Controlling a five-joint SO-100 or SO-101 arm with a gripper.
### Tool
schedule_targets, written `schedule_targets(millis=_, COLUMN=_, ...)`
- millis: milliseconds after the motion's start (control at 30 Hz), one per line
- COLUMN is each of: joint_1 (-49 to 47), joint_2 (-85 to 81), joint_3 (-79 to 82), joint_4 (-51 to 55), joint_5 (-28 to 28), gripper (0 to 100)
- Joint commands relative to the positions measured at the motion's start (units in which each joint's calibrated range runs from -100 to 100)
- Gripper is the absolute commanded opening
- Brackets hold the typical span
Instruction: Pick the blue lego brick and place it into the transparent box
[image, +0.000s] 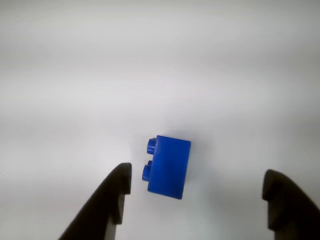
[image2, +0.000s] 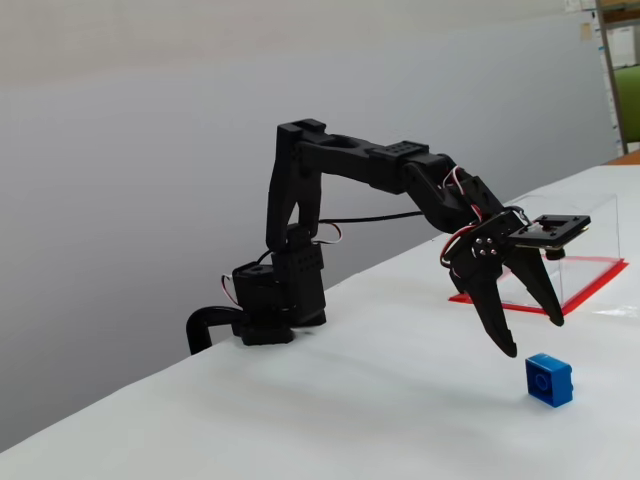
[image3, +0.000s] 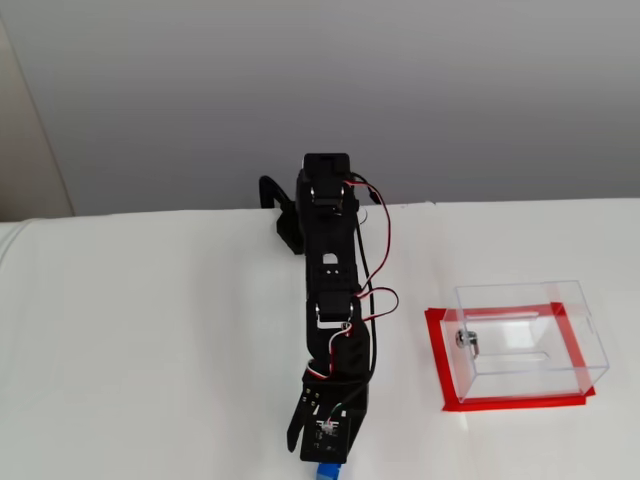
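The blue lego brick (image: 169, 166) lies on its side on the white table, studs pointing left in the wrist view. My gripper (image: 198, 174) is open, with its two dark fingers wide apart either side of the brick and not touching it. In a fixed view the gripper (image2: 531, 334) hangs a little above and to the left of the brick (image2: 549, 379). The transparent box (image2: 592, 228) stands on a red-edged base behind the gripper. In another fixed view the box (image3: 520, 292) sits to the right of the arm, and the brick (image3: 328, 473) peeks out at the bottom edge.
A small silver cylinder (image3: 468, 340) lies inside the box at its left wall. The arm's base (image2: 272, 300) stands at the table's far edge, in front of a grey wall. White tabletop (image3: 150, 340) spreads to the left of the arm.
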Motion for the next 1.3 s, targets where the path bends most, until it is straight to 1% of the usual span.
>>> schedule_targets(millis=0, joint_1=-0.28, joint_2=1.26, joint_3=-6.22, joint_4=-0.72, joint_5=-0.69, gripper=29)
schedule_targets(millis=100, joint_1=-0.28, joint_2=2.79, joint_3=-6.95, joint_4=-0.72, joint_5=-1.94, gripper=29)
schedule_targets(millis=367, joint_1=-0.20, joint_2=5.08, joint_3=-7.13, joint_4=-0.98, joint_5=-1.94, gripper=28)
schedule_targets(millis=633, joint_1=-0.43, joint_2=9.58, joint_3=-11.83, joint_4=-0.46, joint_5=-2.00, gripper=28)
schedule_targets(millis=833, joint_1=-0.94, joint_2=11.87, joint_3=-12.46, joint_4=-0.37, joint_5=-2.00, gripper=28)
schedule_targets(millis=933, joint_1=-1.46, joint_2=12.46, joint_3=-12.46, joint_4=-0.37, joint_5=-2.00, gripper=22)
schedule_targets(millis=1067, joint_1=-1.98, joint_2=12.55, joint_3=-12.46, joint_4=-0.37, joint_5=-2.00, gripper=10)
schedule_targets(millis=1167, joint_1=-2.27, joint_2=12.55, joint_3=-12.46, joint_4=-0.37, joint_5=-2.00, gripper=2)
schedule_targets(millis=1267, joint_1=-2.35, joint_2=12.55, joint_3=-12.46, joint_4=-0.37, joint_5=-2.00, gripper=2)
